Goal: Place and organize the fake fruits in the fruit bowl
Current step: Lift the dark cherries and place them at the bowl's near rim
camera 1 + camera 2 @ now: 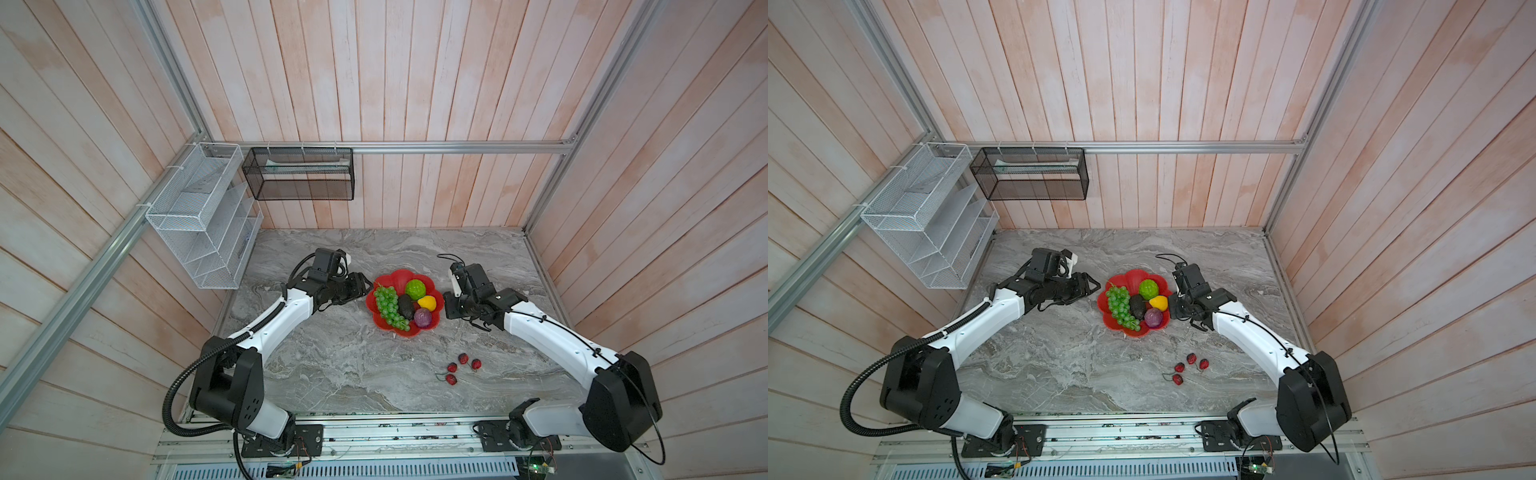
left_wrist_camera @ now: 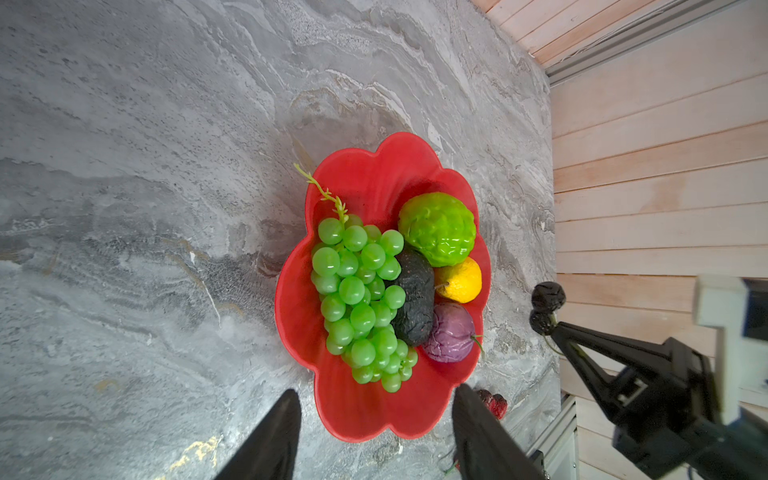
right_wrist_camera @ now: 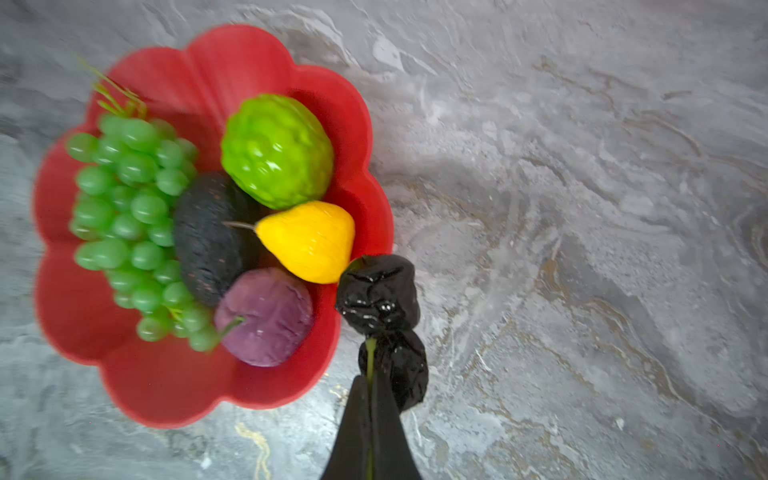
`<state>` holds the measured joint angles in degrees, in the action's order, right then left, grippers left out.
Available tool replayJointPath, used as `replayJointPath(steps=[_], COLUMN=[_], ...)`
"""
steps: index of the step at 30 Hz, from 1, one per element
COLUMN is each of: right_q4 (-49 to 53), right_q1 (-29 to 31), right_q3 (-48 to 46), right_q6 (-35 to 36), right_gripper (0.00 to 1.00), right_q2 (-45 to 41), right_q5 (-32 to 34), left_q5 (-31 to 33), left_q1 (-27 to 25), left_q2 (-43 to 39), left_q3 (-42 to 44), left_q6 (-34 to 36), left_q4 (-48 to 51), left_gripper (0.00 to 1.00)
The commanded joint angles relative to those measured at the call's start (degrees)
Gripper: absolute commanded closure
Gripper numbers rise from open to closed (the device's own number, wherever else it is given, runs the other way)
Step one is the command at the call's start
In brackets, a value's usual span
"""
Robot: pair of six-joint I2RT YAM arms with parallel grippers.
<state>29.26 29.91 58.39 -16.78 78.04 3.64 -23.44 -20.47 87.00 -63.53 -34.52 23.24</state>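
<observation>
While the left fingers (image 2: 274, 432) stand apart with nothing in them beside the red bowl (image 2: 374, 419), the right fingers (image 3: 370, 415) are pinched together on the green stem of the black berries (image 3: 376, 293), which hang just beside the bowl's edge. The grapes (image 2: 357, 291), bumpy green ball (image 2: 436, 232), yellow fruit (image 2: 459, 280), dark avocado (image 2: 413, 299) and purple fruit (image 2: 451, 332) lie packed together in the bowl. Four red berries (image 1: 452, 367) lie on the bench (image 1: 332, 365), well apart from the bowl.
</observation>
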Motion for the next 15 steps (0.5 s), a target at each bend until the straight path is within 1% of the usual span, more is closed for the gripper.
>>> replayJointPath(steps=[1,6,8,11,15], right_q4=[0.9,-0.5,-0.4,-0.9,-2.2], right_q1=[-0.1,-0.1,0.0,0.9,3.3], right_q3=[3.8,7.9,8.9,8.9,8.4], right_q6=[-0.7,0.3,0.6,0.6,0.3], right_gripper=[1.0,1.0,1.0,1.0,1.0], right_q2=[-0.3,5.4,8.1,11.1,13.7], right_q5=[-8.6,-21.1,-25.0,-27.5,-27.3], left_q5=[0.6,0.8,1.3,2.1,2.2], left_q1=[0.0,0.0,0.1,0.2,0.3], left_q2=[-0.4,-2.7,-3.6,-4.2,-4.1], left_q3=[0.7,4.6,5.4,5.9,6.0], left_q6=[0.7,-0.2,-0.4,-0.4,-0.5], left_q4=[0.8,0.4,0.5,0.8,0.5], left_gripper=[0.39,0.39,0.39,0.39,0.39])
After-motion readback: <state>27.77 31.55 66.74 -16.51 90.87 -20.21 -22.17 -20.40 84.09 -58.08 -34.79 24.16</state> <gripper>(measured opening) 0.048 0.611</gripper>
